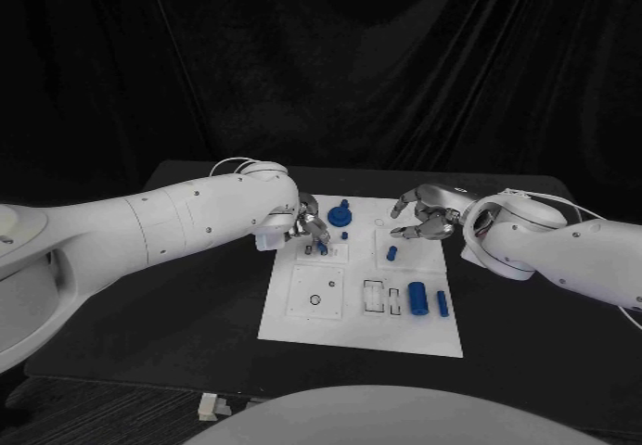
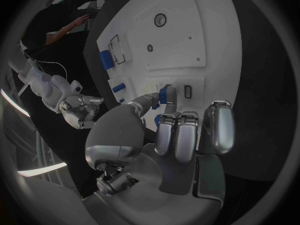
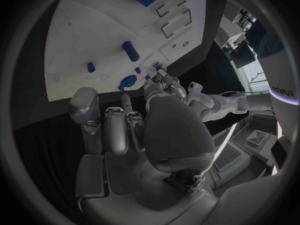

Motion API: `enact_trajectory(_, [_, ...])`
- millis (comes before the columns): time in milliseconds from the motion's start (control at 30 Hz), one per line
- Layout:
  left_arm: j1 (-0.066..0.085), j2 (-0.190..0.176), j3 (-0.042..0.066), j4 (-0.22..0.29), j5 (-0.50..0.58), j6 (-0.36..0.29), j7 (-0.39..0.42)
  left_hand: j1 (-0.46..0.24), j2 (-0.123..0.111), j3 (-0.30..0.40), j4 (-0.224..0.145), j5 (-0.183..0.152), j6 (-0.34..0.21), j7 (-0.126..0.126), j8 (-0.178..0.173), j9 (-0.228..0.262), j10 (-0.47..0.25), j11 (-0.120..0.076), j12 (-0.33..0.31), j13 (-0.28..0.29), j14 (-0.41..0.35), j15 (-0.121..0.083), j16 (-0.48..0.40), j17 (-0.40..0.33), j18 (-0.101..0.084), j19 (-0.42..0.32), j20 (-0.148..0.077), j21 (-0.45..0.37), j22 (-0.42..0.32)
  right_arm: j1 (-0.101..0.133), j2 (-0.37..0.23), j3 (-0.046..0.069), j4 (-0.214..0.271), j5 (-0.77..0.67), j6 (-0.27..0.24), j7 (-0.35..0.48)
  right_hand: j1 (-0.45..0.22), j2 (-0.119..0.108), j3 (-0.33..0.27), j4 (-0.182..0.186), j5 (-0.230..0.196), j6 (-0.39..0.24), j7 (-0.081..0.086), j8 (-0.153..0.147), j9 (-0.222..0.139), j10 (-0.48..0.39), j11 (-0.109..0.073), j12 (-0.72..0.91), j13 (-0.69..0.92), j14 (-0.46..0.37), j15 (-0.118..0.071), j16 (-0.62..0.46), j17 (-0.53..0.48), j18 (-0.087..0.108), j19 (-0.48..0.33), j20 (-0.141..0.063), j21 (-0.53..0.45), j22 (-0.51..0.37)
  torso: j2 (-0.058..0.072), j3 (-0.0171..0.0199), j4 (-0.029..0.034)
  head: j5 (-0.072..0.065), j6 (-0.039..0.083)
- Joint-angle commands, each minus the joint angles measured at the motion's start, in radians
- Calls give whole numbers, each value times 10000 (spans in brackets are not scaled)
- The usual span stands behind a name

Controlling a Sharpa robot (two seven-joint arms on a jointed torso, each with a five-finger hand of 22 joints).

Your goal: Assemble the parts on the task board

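White board [image 1: 301, 320] lies mid-table [image 1: 160, 306], long side running away from the robot. Left hand [image 1: 305, 229] is down over the board's far left part, fingers pointing at the surface; in the left wrist view its thumb and a fingertip [image 2: 152, 101] close on a small blue part [image 2: 166, 93] right at the board, next to a small dark rectangular slot [image 2: 187, 91]. The rest of that hand's fingers are bent, the outermost apart from the others, off the part. Whether the part is already seated in the board or just held against it, cannot tell. Right hand [image 1: 426, 215] hovers at the board's far right corner, fingers curled loosely, apart, nothing seen in them; it seems clear of the board surface. Between the two hands, near the far edge, stands a round blue knob piece [image 1: 340, 216] with a stem on top. A small blue peg [image 1: 345, 235] sits just on the near side of it, and another short peg [image 1: 392, 251] stands further right. On the near right of the board lie a fat blue cylinder [image 1: 418, 298] and a thinner blue rod [image 1: 442, 303], side by side, just apart, both lengthwise along the board. Left of them are two narrow rectangular outlines [image 1: 384, 298], and further left a square plate with a small dark ring [image 1: 314, 299].
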Motion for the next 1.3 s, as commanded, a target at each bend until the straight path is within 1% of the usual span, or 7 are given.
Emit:
enact_trajectory(33, [-7,-63,9,182,-755,-807,223,-131,5,996,-889,-50,83,-18,-78,11,1038,-106,35,2633,918,-103,-44,2422,40,119,-27,29,1220,-51,-11,6,-4,-11,38,-142,-16,94,-1,-75,33,80,10,44,9,571,74,-42,2177,495,70,-35,1419,-45,-44,-7,-30,1245,14,-4,-47,31,-2])
enact_trajectory(67, [-8,-74,9,211,-806,-824,240,-151,6,1008,-888,-67,86,-20,-101,11,1038,-113,35,2633,1061,-111,-4,2627,33,152,-35,43,1237,-61,-11,6,-8,-11,38,-139,-12,94,-1,-79,36,82,9,48,9,564,74,-47,2170,493,70,-39,1416,-46,-44,-6,-29,1245,13,-5,-40,29,-2])
enact_trajectory(133, [-9,-92,8,258,-881,-813,257,-230,10,1075,-924,-124,102,-34,-225,29,1038,-144,35,2633,1064,-144,-3,2633,27,214,-75,27,1248,-83,-8,6,-15,-11,33,-135,-12,94,-1,-79,36,82,9,48,9,564,74,-47,2170,493,70,-39,1416,-46,-44,-6,-29,1245,15,-2,-52,59,-2])
enact_trajectory(333, [-18,-145,7,366,-990,-719,284,-288,22,1067,-908,-244,125,-39,-274,41,1038,-151,35,2633,1064,-152,-3,2633,33,207,-87,-4,1232,-137,3,6,-35,-10,21,-121,-12,94,-1,-79,36,82,9,48,9,564,74,-47,2170,493,70,-39,1416,-46,-44,-6,-29,1245,19,2,-71,92,-2])
enact_trajectory(733, [-72,-175,5,248,-1026,-733,469,-294,54,1081,-903,-272,158,-47,-279,56,1038,-157,35,2633,1064,-154,-3,2633,34,208,-90,-15,1230,-162,-7,6,-69,81,-5,-89,-12,94,-1,-79,36,82,9,48,9,564,74,-47,2170,493,70,-39,1416,-46,-44,-6,-29,1245,15,4,-68,76,-2])
enact_trajectory(1033, [-130,-197,5,254,-1028,-650,485,-323,72,1076,-882,-288,189,-49,-279,73,1038,-160,35,2633,1064,-157,-3,2633,40,192,-94,-38,1215,-169,3,6,-84,94,5,-90,0,92,-4,-94,48,87,7,61,6,556,73,-52,2164,489,71,-46,1410,-41,-54,-5,-52,1240,15,1,-69,162,-2])
enact_trajectory(1300, [-182,-208,5,219,-1028,-601,513,-338,79,1071,-870,-299,198,-51,-281,79,1038,-160,35,2633,1064,-158,-3,2633,41,190,-95,-43,1213,-187,36,6,-106,96,15,-69,0,92,-4,-94,48,87,7,61,6,556,73,-52,2164,489,71,-46,1410,-41,-54,-5,-52,1240,16,-3,-62,148,-2])
